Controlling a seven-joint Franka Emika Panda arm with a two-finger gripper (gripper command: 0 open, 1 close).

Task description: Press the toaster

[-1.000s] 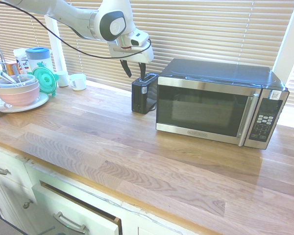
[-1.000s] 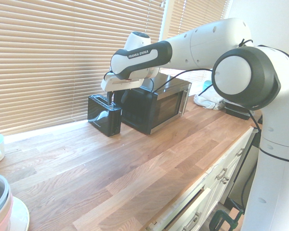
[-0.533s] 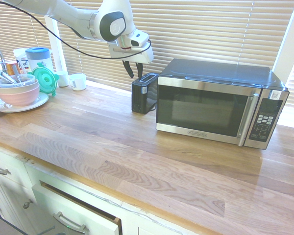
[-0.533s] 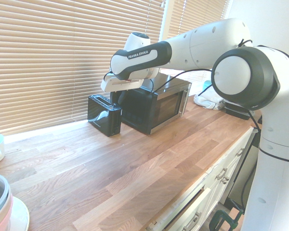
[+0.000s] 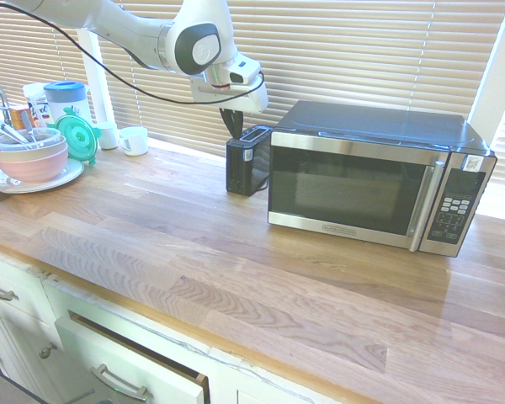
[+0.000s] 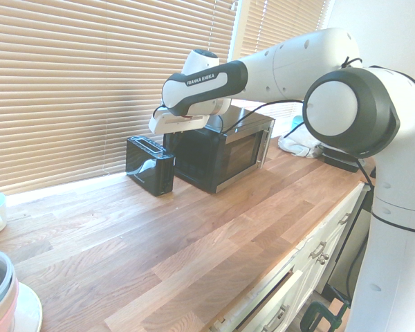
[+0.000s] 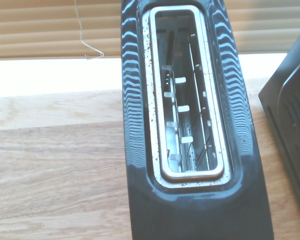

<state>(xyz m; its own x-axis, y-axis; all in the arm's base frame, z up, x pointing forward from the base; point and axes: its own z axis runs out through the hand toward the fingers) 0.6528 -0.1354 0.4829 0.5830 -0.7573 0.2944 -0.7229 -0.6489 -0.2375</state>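
The fingers point(image 5: 234, 123) hang just above the toaster point(image 5: 247, 159) and do not touch it. They point down at its top, near the front end away from the blinds point(image 5: 362, 50). They are almost pressed together, and they look like one dark shape.

The toaster is a small black box on the wooden counter point(image 5: 236, 252). It stands right beside the microwave point(image 5: 374, 175), on the side away from the microwave's buttons. From the wrist view, the toaster point(image 7: 190, 125) fills the middle, and its long slot with the silver rim looks open, with thin wires inside.

Far from the microwave, past the toaster, a white cup point(image 5: 135, 140) sits by the blinds. Farther along are a pink bowl point(image 5: 31, 162) on a white plate point(image 5: 55, 179).
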